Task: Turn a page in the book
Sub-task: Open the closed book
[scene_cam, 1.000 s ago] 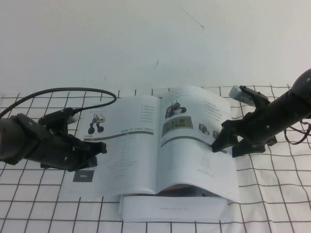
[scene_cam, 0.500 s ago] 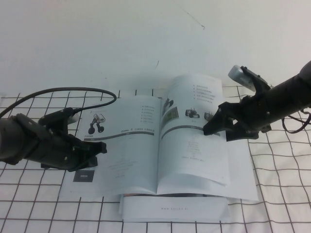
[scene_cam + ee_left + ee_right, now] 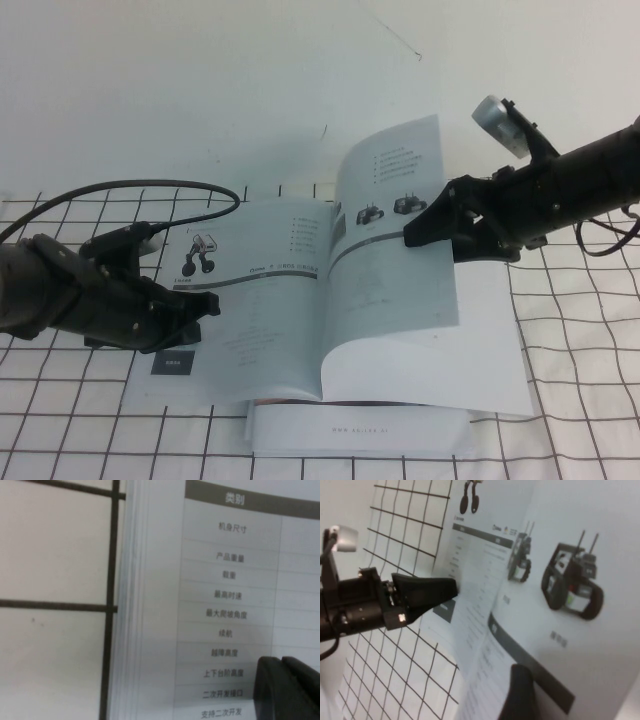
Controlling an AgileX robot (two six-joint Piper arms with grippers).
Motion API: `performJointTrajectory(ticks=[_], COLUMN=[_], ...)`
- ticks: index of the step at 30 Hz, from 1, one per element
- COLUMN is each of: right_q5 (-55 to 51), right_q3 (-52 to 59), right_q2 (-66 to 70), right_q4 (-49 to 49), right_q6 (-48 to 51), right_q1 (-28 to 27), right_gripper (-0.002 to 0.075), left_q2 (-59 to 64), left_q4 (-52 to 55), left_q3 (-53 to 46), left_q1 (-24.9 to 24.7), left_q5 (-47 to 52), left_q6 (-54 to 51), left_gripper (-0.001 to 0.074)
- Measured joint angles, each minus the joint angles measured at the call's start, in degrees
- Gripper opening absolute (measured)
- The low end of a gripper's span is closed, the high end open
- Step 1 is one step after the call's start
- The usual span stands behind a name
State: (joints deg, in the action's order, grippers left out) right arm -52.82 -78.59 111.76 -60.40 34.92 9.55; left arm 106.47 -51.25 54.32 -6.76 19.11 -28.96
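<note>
The book (image 3: 270,320) lies open on the gridded mat. Its right-hand page (image 3: 395,250), printed with small tracked robots and a grey band, stands lifted steeply over the spine. My right gripper (image 3: 428,235) is at that page's outer edge, open, with one finger (image 3: 520,695) on the printed side and the other hidden behind the sheet. My left gripper (image 3: 203,305) rests shut on the left-hand sheet near the book's outer edge. In the left wrist view its two dark fingers (image 3: 285,687) lie together on the grey-banded table (image 3: 227,580).
A plain white booklet (image 3: 360,432) sticks out from under the book at the near edge. A black cable (image 3: 150,187) loops behind the left arm. The black-lined mat (image 3: 580,380) spreads to both sides, with a white surface behind.
My right gripper has risen and moved left, taking the page from a low curl up to a steep stand. The left arm has not moved.
</note>
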Motion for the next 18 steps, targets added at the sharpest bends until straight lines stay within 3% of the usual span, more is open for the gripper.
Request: performJointTrajectory(ticks=[18], right_q5=[-0.3], right_q3=[-1.4], right_q2=[-2.93], right_q4=[-0.21], right_q6=[0.85], right_q1=[0.0], right_gripper=[0.0518], left_q2=[-1.56], left_q4=[-5.36], left_q3=[0.0], left_q1=[-0.53], left_q5=[1.28], left_q6=[-3.57], left_gripper=[-0.0002])
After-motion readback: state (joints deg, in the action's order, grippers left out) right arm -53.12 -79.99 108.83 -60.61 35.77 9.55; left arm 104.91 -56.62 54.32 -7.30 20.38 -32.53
